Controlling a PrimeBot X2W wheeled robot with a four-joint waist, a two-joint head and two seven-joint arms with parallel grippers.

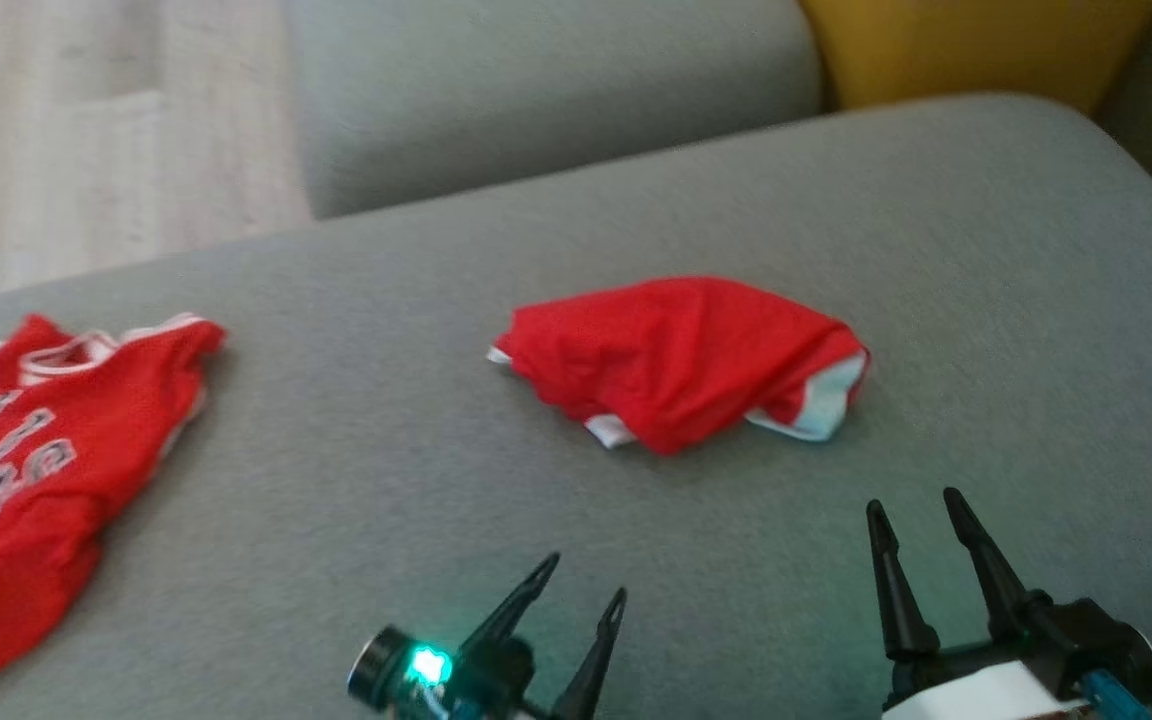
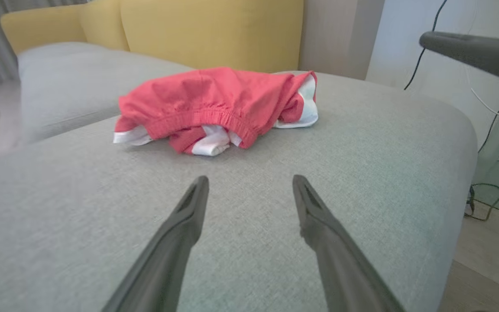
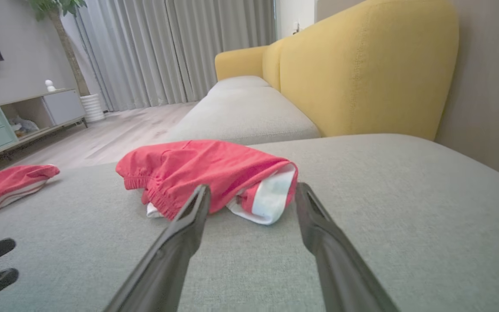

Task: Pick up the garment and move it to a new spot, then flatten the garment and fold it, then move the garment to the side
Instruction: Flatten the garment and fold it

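The garment, red shorts with white trim, lies crumpled in a heap on the grey sofa cushion. It also shows in the left wrist view as the garment and in the right wrist view as the garment. My left gripper is open, hovering over the cushion a short way in front of the heap and slightly to its left. My right gripper is open too, in front of the heap's right end. In the right wrist view my right gripper points at the white-trimmed end. Nothing is between either pair of fingers.
A red jersey with grey lettering lies at the cushion's left edge. Yellow backrest cushions stand behind the seat. A second grey seat adjoins at the back. Wooden floor lies beyond the left side.
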